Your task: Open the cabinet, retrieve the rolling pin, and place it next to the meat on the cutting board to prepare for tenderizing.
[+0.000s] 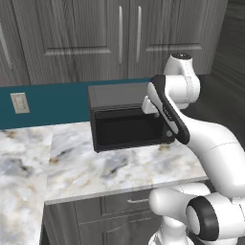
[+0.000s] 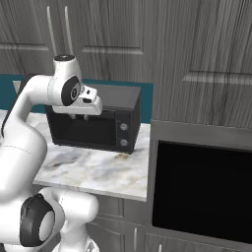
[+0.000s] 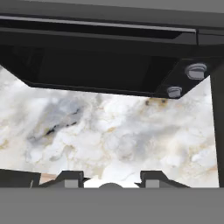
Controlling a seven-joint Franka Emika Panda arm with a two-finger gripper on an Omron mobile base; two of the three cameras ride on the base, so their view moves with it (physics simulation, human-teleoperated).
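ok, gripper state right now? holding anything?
Gripper: fingers apart, nothing between them, pointed down at the marble counter in front of the microwave.

Looking down onto a marble worktop (image 3: 118,140), white with grey clouds and faint tan flecks, one darker grey streak at left. Across the top, the black front of a microwave (image 3: 96,65): dark glass door, thin pale line along its upper edge, lower edge slanting down toward the right. At its right end, two small round silver knobs (image 3: 195,70), one above the other, the lower one smaller in view. Just below them, a brownish stain on the marble. Down the right edge, a narrow dark strip. At the bottom, the pincer (image 3: 111,178): two dark tips standing apart, nothing between them, bare marble beneath.
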